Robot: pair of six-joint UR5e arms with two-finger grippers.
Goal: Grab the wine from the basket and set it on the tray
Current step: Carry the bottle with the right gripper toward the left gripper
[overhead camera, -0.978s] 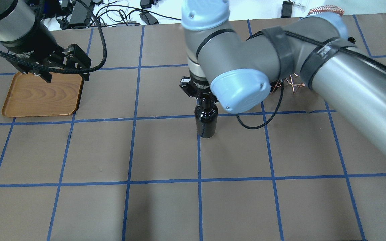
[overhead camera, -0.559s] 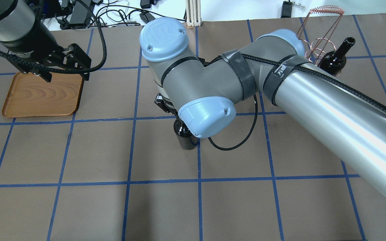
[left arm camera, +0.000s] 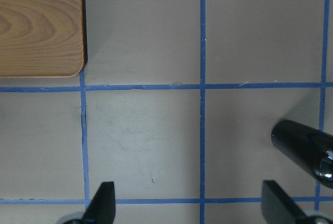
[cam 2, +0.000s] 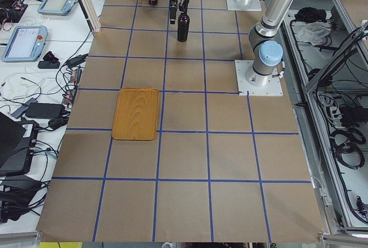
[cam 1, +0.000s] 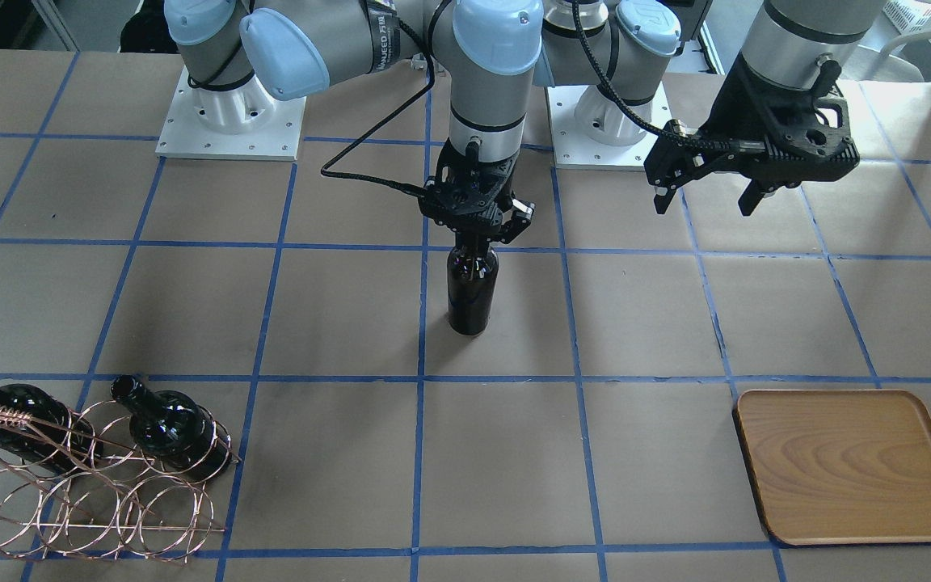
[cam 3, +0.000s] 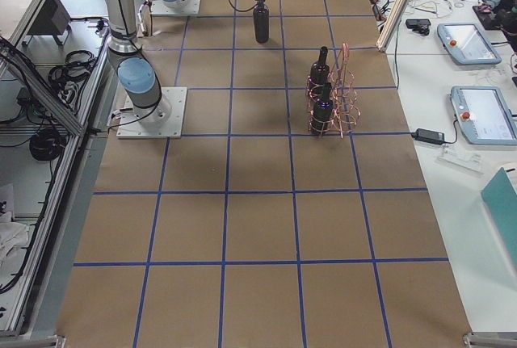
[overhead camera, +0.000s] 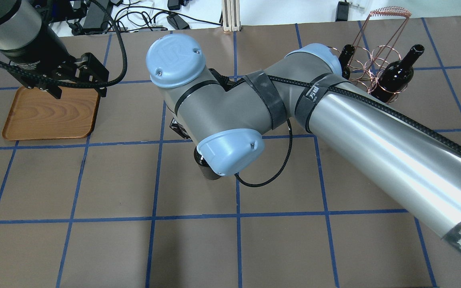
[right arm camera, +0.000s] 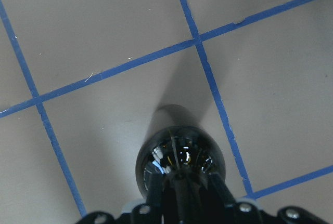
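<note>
My right gripper [cam 1: 478, 233] is shut on the neck of a near-black wine bottle [cam 1: 472, 291] and holds it upright low over the table's middle. The bottle also shows in the right wrist view [right arm camera: 179, 156], and its base peeks out under my arm in the overhead view [overhead camera: 207, 173]. The copper wire basket [cam 1: 86, 493] stands at my far right and holds two more bottles [cam 1: 170, 428]. The wooden tray [cam 1: 853, 469] lies empty at my far left. My left gripper [cam 1: 704, 200] is open and empty, raised near the tray's corner [left arm camera: 39, 24].
In the overhead view the basket [overhead camera: 378, 60] with one of its bottles [overhead camera: 398, 76] sits behind my right arm. Cables and devices lie beyond the table's far edge [overhead camera: 142, 16]. Blue tape lines grid the brown table.
My right arm has carried the bottle towards my left, away from the basket and closer to the tray. The left arm has not moved.
</note>
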